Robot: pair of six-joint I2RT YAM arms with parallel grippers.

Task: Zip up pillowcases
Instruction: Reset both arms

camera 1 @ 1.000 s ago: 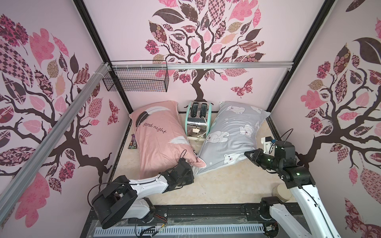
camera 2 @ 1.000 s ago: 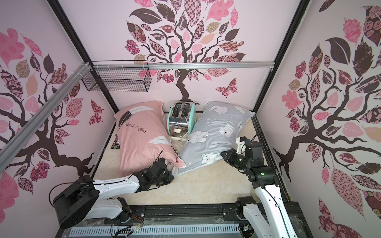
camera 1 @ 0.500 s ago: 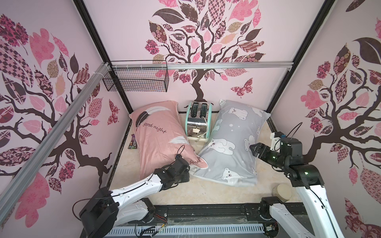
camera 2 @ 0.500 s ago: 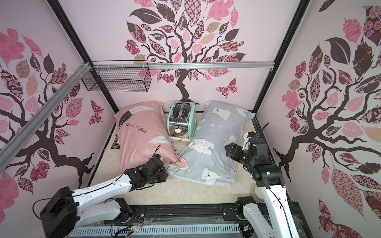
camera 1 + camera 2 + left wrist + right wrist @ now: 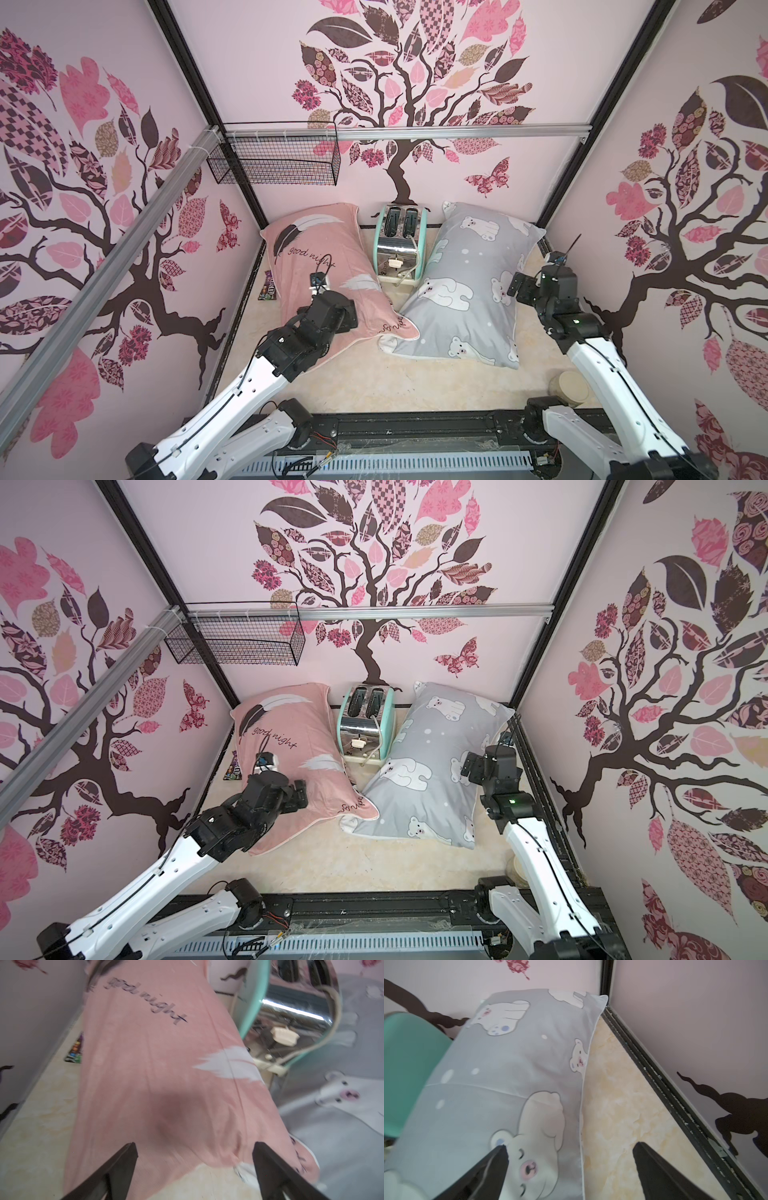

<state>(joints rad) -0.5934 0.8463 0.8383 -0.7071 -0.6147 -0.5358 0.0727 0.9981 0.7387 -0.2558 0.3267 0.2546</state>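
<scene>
The toaster [image 5: 399, 245] stands at the back wall, in the middle. Its two slots are dark, so I cannot tell what is in them. A wire basket [image 5: 274, 160] hangs on the wall, up and to the left of the toaster. Through its wires I see the wall.

The pink case [image 5: 324, 266] lies just left of the toaster and looks full and puffy. The grey case [image 5: 465, 282] lies just right of it, puffy too. Their near corners touch in front of the toaster, and a bit of white pokes out there. I cannot make out a zip on either one.

The left claw [image 5: 194, 1151] is over the near end of the pink case, its fingers wide apart, with nothing between them. The right claw [image 5: 571, 1151] is wide apart too, with one finger over the grey case's far edge from the toaster and one over the floor.

A candy packet [image 5: 268, 286] lies left of the pink case, half hidden. A round tan thing [image 5: 571, 388] sits far in front of the toaster, partly behind the right arm. I cannot tell what it is.
</scene>
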